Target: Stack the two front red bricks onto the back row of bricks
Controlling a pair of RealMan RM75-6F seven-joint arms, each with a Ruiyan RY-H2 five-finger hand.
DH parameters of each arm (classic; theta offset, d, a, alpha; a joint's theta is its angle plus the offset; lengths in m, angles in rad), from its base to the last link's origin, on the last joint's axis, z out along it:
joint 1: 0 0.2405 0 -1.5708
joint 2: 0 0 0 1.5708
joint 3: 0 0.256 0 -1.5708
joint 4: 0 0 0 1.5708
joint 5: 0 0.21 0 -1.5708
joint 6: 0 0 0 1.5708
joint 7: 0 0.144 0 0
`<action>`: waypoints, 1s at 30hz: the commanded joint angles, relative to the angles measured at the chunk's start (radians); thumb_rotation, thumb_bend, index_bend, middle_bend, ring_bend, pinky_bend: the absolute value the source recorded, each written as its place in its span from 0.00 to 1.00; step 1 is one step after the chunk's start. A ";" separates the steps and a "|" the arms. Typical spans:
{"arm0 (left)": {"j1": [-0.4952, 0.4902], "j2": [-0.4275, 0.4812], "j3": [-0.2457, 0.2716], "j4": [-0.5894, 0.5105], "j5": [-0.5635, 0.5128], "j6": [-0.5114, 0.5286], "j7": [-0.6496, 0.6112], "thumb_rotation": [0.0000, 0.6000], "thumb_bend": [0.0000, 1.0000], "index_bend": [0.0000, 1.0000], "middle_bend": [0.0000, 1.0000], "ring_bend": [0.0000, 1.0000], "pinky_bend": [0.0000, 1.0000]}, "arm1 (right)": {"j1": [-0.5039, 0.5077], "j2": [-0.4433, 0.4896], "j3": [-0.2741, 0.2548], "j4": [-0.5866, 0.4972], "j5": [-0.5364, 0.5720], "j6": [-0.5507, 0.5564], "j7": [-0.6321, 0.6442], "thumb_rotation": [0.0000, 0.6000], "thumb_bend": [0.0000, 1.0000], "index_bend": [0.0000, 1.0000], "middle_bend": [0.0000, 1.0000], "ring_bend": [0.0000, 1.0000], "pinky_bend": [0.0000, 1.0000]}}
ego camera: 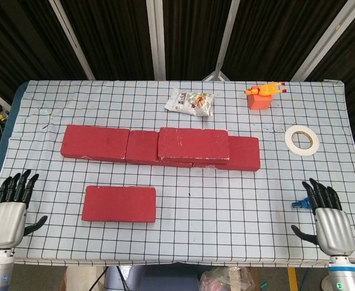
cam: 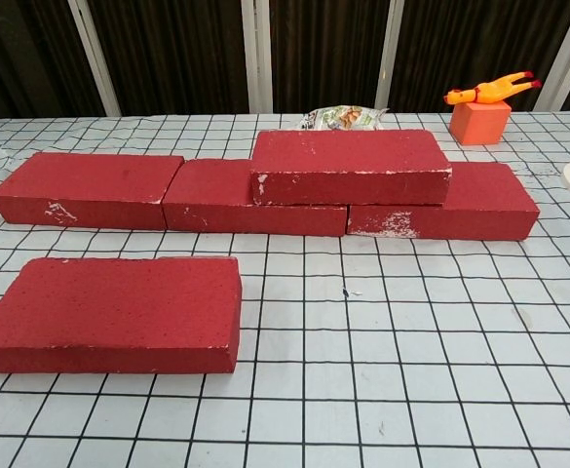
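front brick (ego camera: 119,204) near left hand (ego camera: 8,213), untouched

A grid-patterned table (ego camera: 323,176) stands before dark slatted walls (ego camera: 116,36).

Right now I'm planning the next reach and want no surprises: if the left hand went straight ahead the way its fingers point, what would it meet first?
Probably nothing: the left hand points up the table's left edge, outside the front brick and back row. Height is unclear.
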 commanded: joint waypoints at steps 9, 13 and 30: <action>-0.080 0.043 -0.017 -0.228 -0.141 -0.176 0.190 1.00 0.00 0.00 0.00 0.00 0.00 | -0.043 0.018 -0.004 0.015 -0.036 0.001 0.091 1.00 0.18 0.05 0.00 0.00 0.00; -0.125 0.044 -0.032 -0.312 -0.229 -0.239 0.303 1.00 0.00 0.00 0.00 0.00 0.00 | -0.047 0.027 0.000 0.018 -0.034 -0.010 0.109 1.00 0.18 0.05 0.00 0.00 0.00; -0.423 -0.021 -0.130 -0.388 -0.812 -0.389 0.603 1.00 0.00 0.00 0.00 0.00 0.00 | -0.065 0.025 0.030 0.004 0.003 -0.037 0.088 1.00 0.18 0.05 0.00 0.00 0.00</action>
